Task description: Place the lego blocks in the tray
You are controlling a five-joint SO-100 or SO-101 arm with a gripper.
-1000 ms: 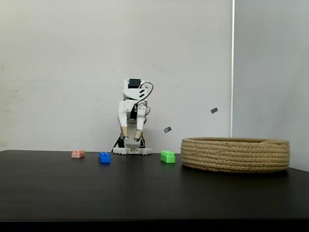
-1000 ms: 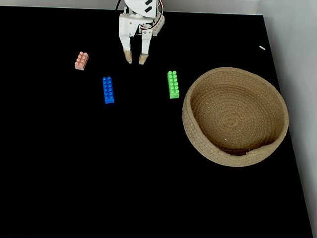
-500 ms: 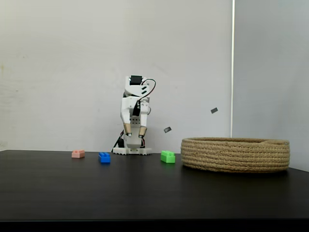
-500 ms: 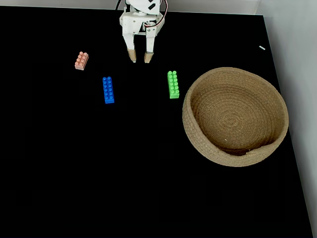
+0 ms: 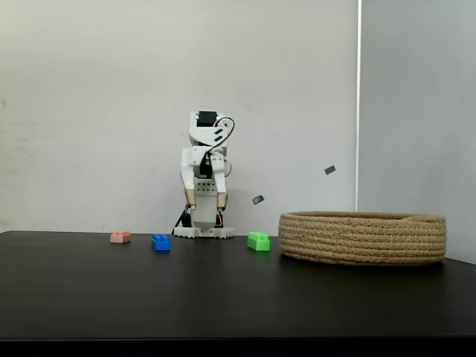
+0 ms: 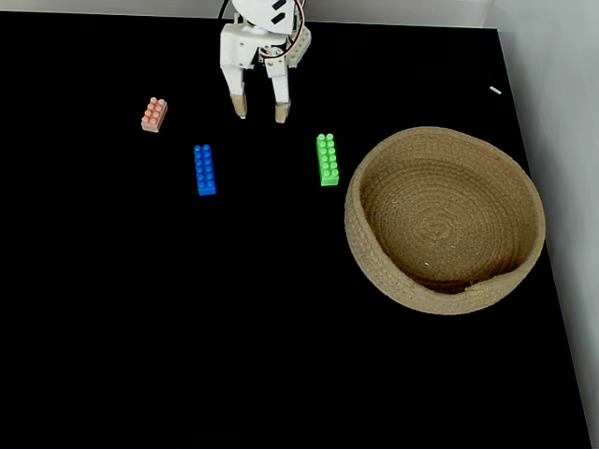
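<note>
A black table [image 6: 234, 327] fills the top-down fixed view, and in the side-on fixed view its dark top [image 5: 223, 290] runs back to a plain pale wall [image 5: 111, 89]. A slightly darker panel [image 5: 416, 97] stands at the right of that view, and two small dark marks sit on the wall above the basket.

The one container is a wide, shallow round basket [image 6: 445, 220] of coiled tan rope, sitting on the right side of the table; from the side it shows low ribbed walls [image 5: 363, 238]. Its floor is bare rope, with no brick in it.

One white arm [image 6: 262, 37] stands at the far edge of the table, folded down over its base [image 5: 203, 232]. Its gripper [image 6: 259, 111] hangs above the table with the two tan-tipped fingers [image 5: 221, 200] spread apart and nothing between them.

Three bricks lie on the table, well apart from each other. The green brick [image 6: 327, 159] lies just left of the basket in the top-down view, not touching it. The blue brick [image 6: 204, 169] lies left of the gripper and nearer the camera edge. The smaller pink brick [image 6: 153, 114] lies furthest left. From the side they sit in a row: pink [image 5: 120, 236], blue [image 5: 161, 242], green [image 5: 258, 241].
</note>
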